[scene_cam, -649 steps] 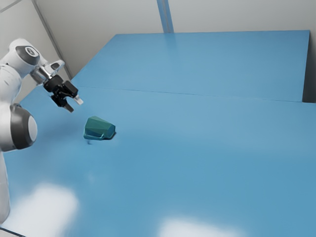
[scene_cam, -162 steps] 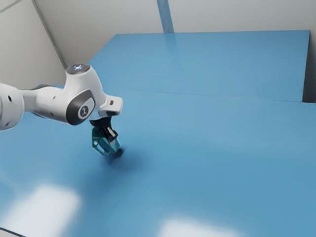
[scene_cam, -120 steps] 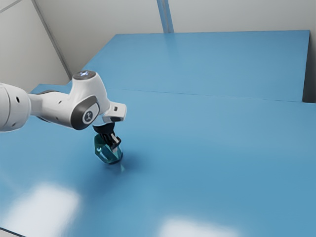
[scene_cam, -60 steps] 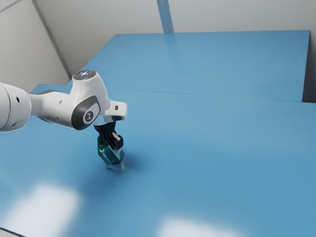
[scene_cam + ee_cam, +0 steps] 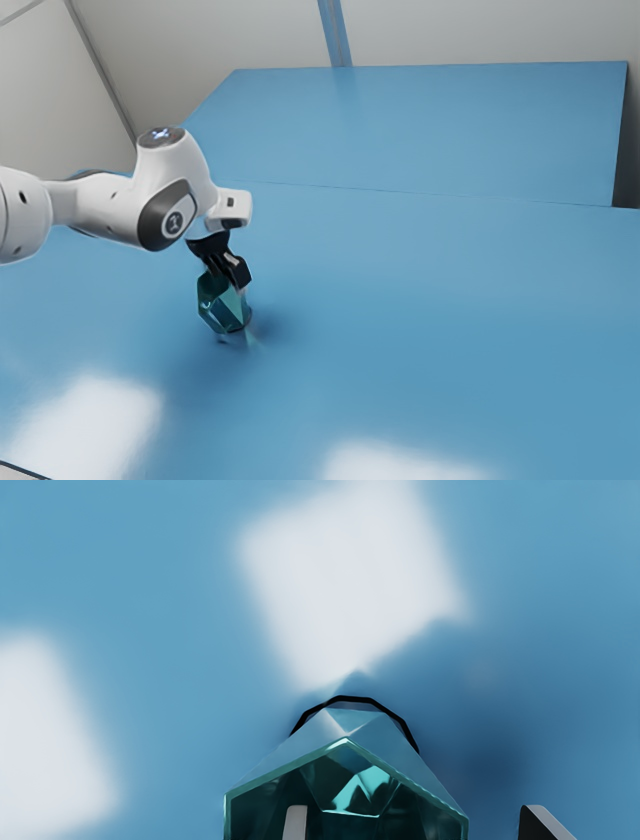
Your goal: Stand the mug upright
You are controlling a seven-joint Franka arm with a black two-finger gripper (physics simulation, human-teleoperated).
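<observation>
Slightly upward and toward the exterior view's left the gripper [image 5: 232,279] has moved, while the mug [image 5: 223,304] keeps its place and pose. In the exterior view the mug is on the worktop [image 5: 420,300], nearer its left edge than its right and well in from the far edge, base down, though I can't rule out a slight lean. In the wrist view its mouth faces the hand; the pincer is open, one finger [image 5: 295,824] reaching over the mouth, the other [image 5: 542,825] outside and apart from the wall. Green, faceted and glassy, it looks stiff, fairly light and slick, and I'd treat the rim as easy to chip. The wall just below the rim would suit a gentle pinch, pads flat to a facet; off-centre or across a ridge, they might skid and tip it.
</observation>
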